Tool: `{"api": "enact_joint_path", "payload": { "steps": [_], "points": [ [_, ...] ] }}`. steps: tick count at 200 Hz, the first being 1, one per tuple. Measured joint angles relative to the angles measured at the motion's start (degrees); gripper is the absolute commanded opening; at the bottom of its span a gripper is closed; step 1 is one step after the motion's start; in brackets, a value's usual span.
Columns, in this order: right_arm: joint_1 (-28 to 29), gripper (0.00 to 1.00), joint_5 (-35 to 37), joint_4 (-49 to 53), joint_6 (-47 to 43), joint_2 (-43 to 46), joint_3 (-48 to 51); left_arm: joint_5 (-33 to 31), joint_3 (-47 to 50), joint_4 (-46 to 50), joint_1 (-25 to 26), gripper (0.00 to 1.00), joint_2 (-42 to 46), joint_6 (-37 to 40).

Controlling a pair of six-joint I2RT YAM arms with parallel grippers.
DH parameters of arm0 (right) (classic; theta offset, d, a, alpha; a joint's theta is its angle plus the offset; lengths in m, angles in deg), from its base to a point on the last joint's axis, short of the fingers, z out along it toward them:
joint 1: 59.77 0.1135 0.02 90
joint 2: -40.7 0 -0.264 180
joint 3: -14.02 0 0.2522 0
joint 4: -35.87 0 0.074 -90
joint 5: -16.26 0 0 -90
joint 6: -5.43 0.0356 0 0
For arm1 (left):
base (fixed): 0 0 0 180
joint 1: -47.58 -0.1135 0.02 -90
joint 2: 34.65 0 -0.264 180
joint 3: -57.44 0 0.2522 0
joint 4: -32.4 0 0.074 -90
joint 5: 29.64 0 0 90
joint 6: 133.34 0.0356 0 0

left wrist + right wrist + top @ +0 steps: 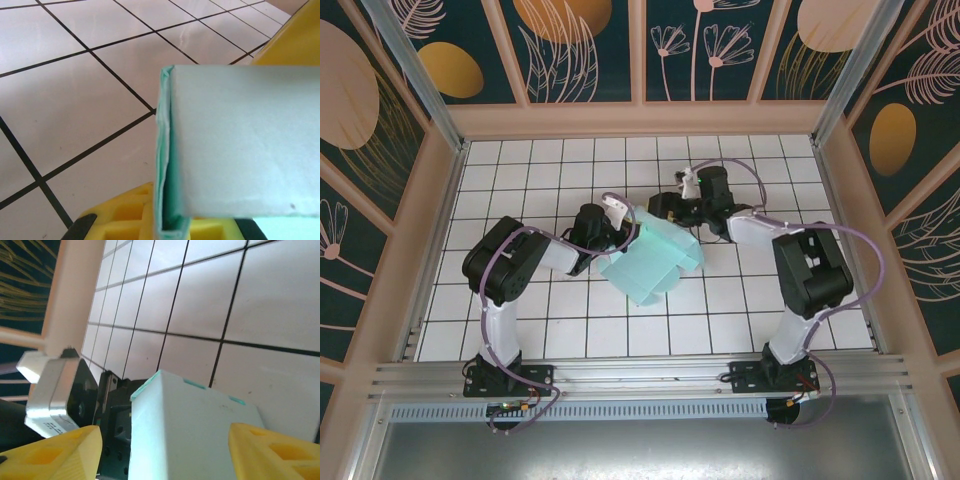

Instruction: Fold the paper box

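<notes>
The paper box [655, 262] is pale mint-green card, partly folded, in the middle of the white tiled table. In the left wrist view one upright wall of the paper box [250, 140] stands edge-on between my yellow fingers [120, 215]. My left gripper [623, 232] [172, 225] is shut on that wall at the box's left end. My right gripper [670, 215] [165, 455] is open at the box's far end. Its yellow fingers [55, 455] straddle a corner of the box [190, 430], and the left finger stands apart from the card.
The tiled table [560, 330] is ringed by a peach-framed enclosure wall [440, 200], whose beam [75, 290] rises close by in the right wrist view. The left gripper's black body [112, 415] sits just behind the box corner there. In the left wrist view another yellow finger [297, 40] shows beyond the box.
</notes>
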Motion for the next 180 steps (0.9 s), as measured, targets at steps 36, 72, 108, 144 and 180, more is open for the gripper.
{"api": "enact_joint_path", "payload": {
  "steps": [36,72,108,144,180],
  "points": [
    [-3.3,0.50,2.0,-0.4,1.7,1.4,1.4,2.5,1.0,-3.6,0.0,0.00,0.0,-2.1],
    [-3.0,0.44,1.0,0.2,1.0,-0.3,1.4,3.6,1.2,-5.5,0.0,0.00,0.0,-4.3],
    [-1.7,0.43,-3.2,0.1,0.2,-3.3,1.1,3.8,1.2,-5.5,-0.1,0.00,0.0,-6.6],
    [-1.6,0.42,-4.3,-0.3,0.2,-3.6,0.4,3.8,1.2,-5.7,-0.1,0.00,0.0,-7.8],
    [-2.2,0.51,-1.8,-0.9,0.3,-2.6,1.0,3.8,1.3,-6.6,-0.5,0.04,0.0,-9.3]
  ]
}}
